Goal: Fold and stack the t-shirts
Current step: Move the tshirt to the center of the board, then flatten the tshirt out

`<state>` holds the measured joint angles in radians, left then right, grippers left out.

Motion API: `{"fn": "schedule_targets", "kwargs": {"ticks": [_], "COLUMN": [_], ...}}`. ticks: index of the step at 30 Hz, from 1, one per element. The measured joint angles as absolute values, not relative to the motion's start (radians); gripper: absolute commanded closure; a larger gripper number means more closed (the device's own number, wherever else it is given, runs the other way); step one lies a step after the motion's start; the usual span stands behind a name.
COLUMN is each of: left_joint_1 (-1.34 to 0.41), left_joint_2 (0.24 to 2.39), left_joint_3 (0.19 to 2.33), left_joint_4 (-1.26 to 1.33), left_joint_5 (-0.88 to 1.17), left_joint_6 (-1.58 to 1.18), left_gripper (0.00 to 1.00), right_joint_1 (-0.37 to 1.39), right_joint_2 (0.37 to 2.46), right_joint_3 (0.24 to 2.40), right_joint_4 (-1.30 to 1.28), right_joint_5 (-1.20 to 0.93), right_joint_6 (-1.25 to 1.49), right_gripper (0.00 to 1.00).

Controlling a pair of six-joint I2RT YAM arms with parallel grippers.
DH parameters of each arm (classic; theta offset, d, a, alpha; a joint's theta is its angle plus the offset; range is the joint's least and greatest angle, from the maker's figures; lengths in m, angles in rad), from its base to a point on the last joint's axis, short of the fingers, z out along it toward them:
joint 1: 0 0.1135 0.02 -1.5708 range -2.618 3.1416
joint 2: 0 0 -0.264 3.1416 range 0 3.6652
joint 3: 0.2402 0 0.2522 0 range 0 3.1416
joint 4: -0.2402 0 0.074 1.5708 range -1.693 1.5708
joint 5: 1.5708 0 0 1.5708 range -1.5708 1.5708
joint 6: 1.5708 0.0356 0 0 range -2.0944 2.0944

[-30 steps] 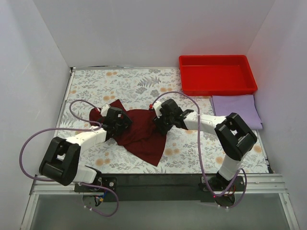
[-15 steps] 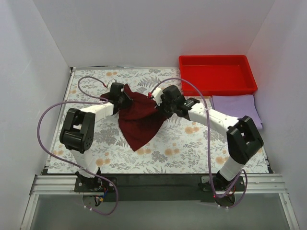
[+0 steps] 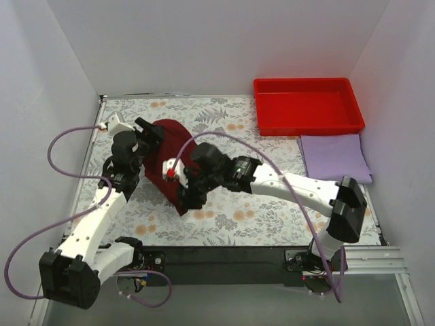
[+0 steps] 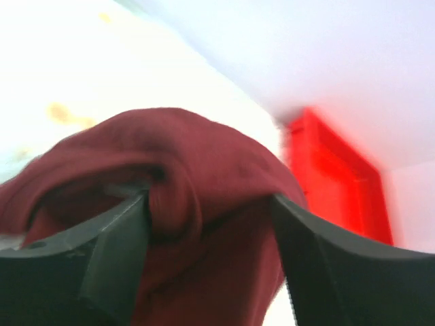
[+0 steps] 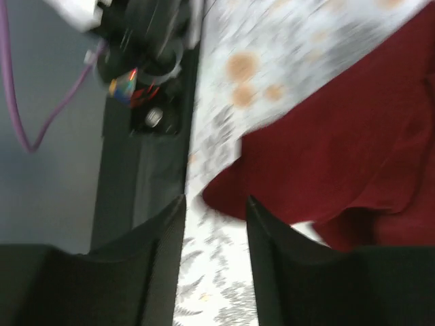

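Observation:
The dark maroon t-shirt (image 3: pixel 173 153) is in the air, bunched in a long strip above the floral tablecloth, left of centre. My left gripper (image 3: pixel 151 136) is at its far left end. In the left wrist view the jaws (image 4: pixel 211 217) stand wide apart with maroon cloth (image 4: pixel 204 156) bunched between them. My right gripper (image 3: pixel 183 197) is at the shirt's near end. Its jaws (image 5: pixel 216 204) are apart with only tablecloth between them, and the shirt's edge (image 5: pixel 340 149) lies just past the fingertips. The lavender t-shirt (image 3: pixel 336 156) lies folded flat at the right.
A bright red plastic tray (image 3: pixel 309 83) stands at the back right, just behind the lavender shirt, and shows blurred in the left wrist view (image 4: pixel 333 176). White walls close in the left, back and right. The arm bases and purple cables are along the near edge.
Both arms swung left and up. The maroon shirt went from lying crumpled on the table under the grippers to a narrow bunched strip at left of centre. The right gripper no longer holds it.

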<state>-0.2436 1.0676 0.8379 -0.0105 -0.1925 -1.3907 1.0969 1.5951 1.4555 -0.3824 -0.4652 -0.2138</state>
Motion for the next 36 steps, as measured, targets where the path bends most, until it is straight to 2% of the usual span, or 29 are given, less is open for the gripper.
{"fn": "schedule_targets", "kwargs": {"ticks": [4, 8, 10, 14, 18, 29, 32, 35, 36], "left_joint_1": [-0.239, -0.238, -0.238, -0.238, -0.238, -0.238, -0.238, -0.238, -0.238], "left_joint_2": [0.897, 0.795, 0.772, 0.792, 0.871, 0.995, 1.042, 1.101, 1.127], "left_joint_3": [0.720, 0.695, 0.694, 0.673, 0.623, 0.492, 0.482, 0.481, 0.481], "left_joint_4": [-0.204, -0.337, -0.360, -0.374, -0.397, -0.384, -0.355, -0.311, -0.294], "left_joint_5": [-0.307, -0.367, -0.376, -0.347, -0.287, -0.175, -0.177, -0.184, -0.186], "left_joint_6": [-1.374, -1.358, -1.358, -1.370, -1.397, -1.524, -1.546, -1.560, -1.562], "left_gripper": [0.18, 0.18, 0.18, 0.17, 0.17, 0.17, 0.17, 0.18, 0.18], "right_joint_1": [1.205, 1.176, 1.108, 0.910, 0.751, 0.661, 0.661, 0.661, 0.661], "right_joint_2": [1.665, 1.606, 1.556, 1.513, 1.566, 1.900, 1.946, 1.978, 1.986], "right_joint_3": [1.354, 1.247, 1.190, 1.105, 1.080, 1.179, 1.222, 1.240, 1.242], "right_joint_4": [-0.440, -0.440, -0.419, -0.310, -0.228, -0.093, -0.055, -0.038, -0.034], "right_joint_5": [-0.462, -0.342, -0.293, -0.213, -0.160, -0.239, -0.281, -0.314, -0.320], "right_joint_6": [-0.176, -0.142, -0.115, -0.039, 0.027, 0.106, 0.115, 0.122, 0.123], "right_gripper": [0.44, 0.44, 0.43, 0.41, 0.36, 0.37, 0.42, 0.78, 0.98]}}
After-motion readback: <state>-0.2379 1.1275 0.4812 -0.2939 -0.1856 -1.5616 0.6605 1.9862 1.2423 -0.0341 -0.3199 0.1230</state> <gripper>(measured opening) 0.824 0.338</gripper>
